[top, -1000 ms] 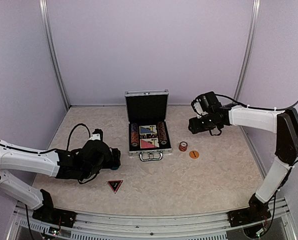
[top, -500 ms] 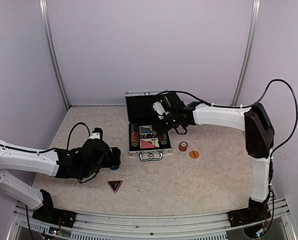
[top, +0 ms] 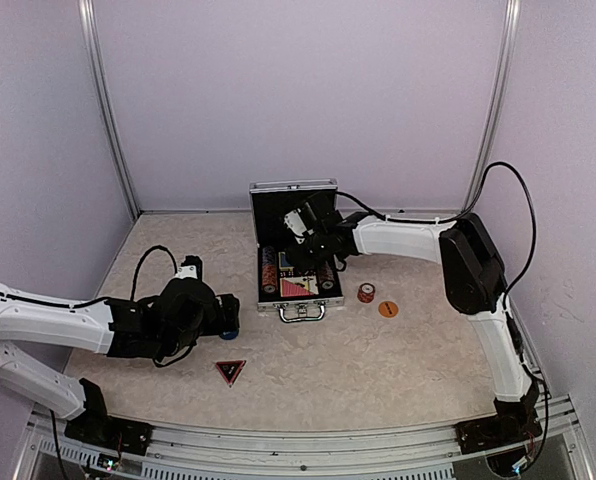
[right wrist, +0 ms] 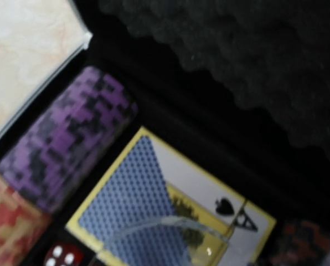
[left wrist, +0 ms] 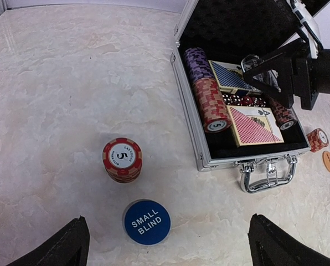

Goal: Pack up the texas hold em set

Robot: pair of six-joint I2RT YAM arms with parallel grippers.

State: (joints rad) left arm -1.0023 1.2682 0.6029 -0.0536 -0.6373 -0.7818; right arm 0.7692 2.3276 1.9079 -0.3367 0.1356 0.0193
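Note:
The silver case [top: 293, 186] stands open mid-table with its lid up. Its tray [left wrist: 190, 127] holds a blue deck [left wrist: 231, 77], a red deck [left wrist: 253, 124], dice and rows of purple and red chips [left wrist: 212, 102]. My right gripper [top: 304, 246] hovers over the tray above the blue deck [right wrist: 132, 199], shut on a clear round button [left wrist: 252, 62]. Left of the case, my left gripper [left wrist: 165, 249] is open, with the blue "small blind" button [left wrist: 147, 221] just ahead between its fingers. A red chip stack [left wrist: 122, 159] stands beyond it.
A small chip stack [top: 365, 292] and an orange button [top: 388, 309] lie right of the case. A red triangle [top: 230, 371] lies near the front, right of my left arm. The case handle [left wrist: 267, 173] points toward me. Walls enclose the table.
My right arm has swung left from the table's right side to over the open case. My left arm has barely moved.

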